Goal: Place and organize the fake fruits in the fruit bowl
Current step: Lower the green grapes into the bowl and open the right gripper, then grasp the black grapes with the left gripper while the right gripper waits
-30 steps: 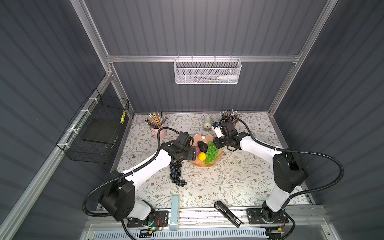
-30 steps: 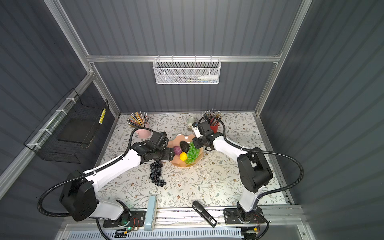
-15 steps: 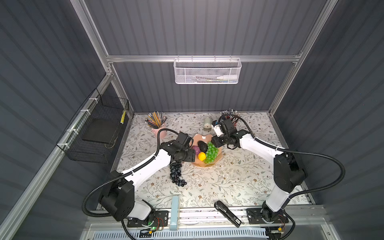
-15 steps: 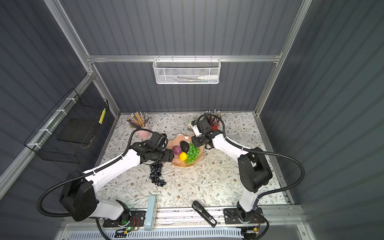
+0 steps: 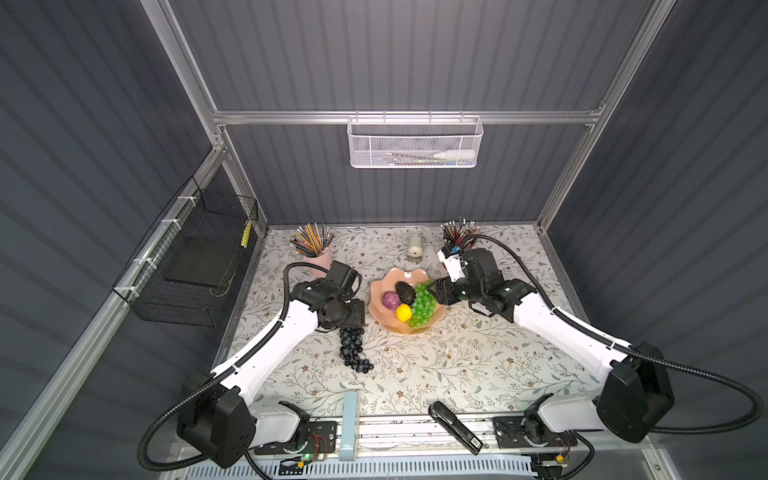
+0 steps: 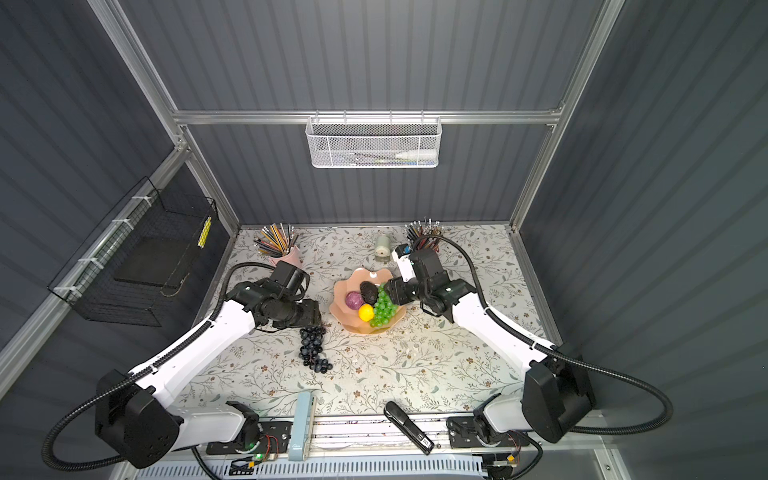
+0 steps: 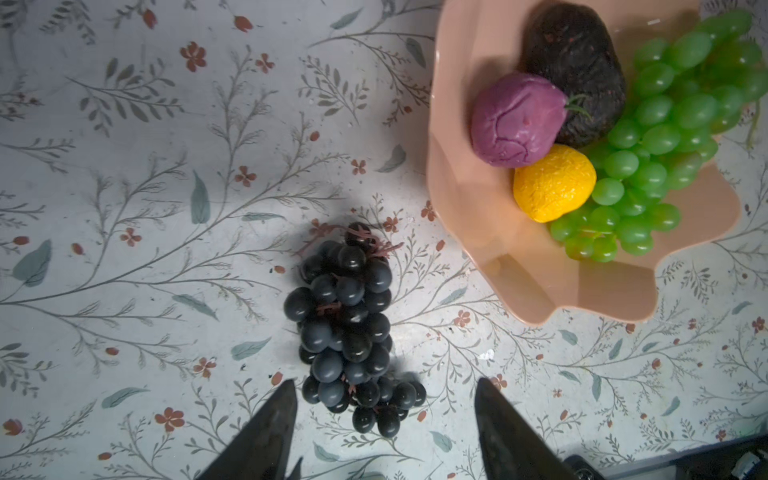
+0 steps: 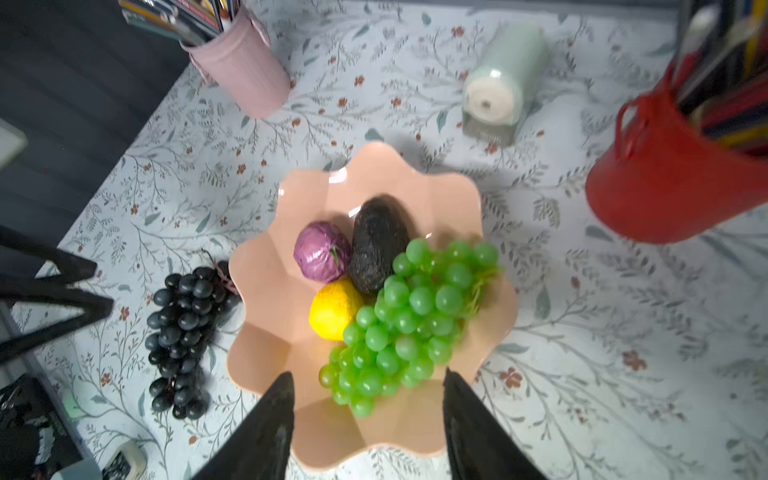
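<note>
Shifted left since a second ago: left jaws, away from the wide glossy peach-pink scalloped fruit bowl (image 5: pixel 378 305), now above the dark blue-black plastic grape bunch (image 5: pixel 353 349). Spread wider meanwhile: right jaws.

Left jaws wide, either side of one end of that dark bunch in the left wrist view, gripping nothing. Right jaws fairly wide, empty, over the bowl's right rim.

Inside the bowl, all touching:
- translucent green grape bunch (image 5: pixel 422 305) on the right
- dark bumpy avocado (image 5: pixel 404 291) at the far side
- small round purple fruit (image 5: pixel 390 300) on the left
- small yellow lemon (image 5: pixel 403 311) at the near side

Dark bunch flat on the floral-patterned table (image 5: pixel 457 365), outside the bowl, just beside its near-left rim.
</note>
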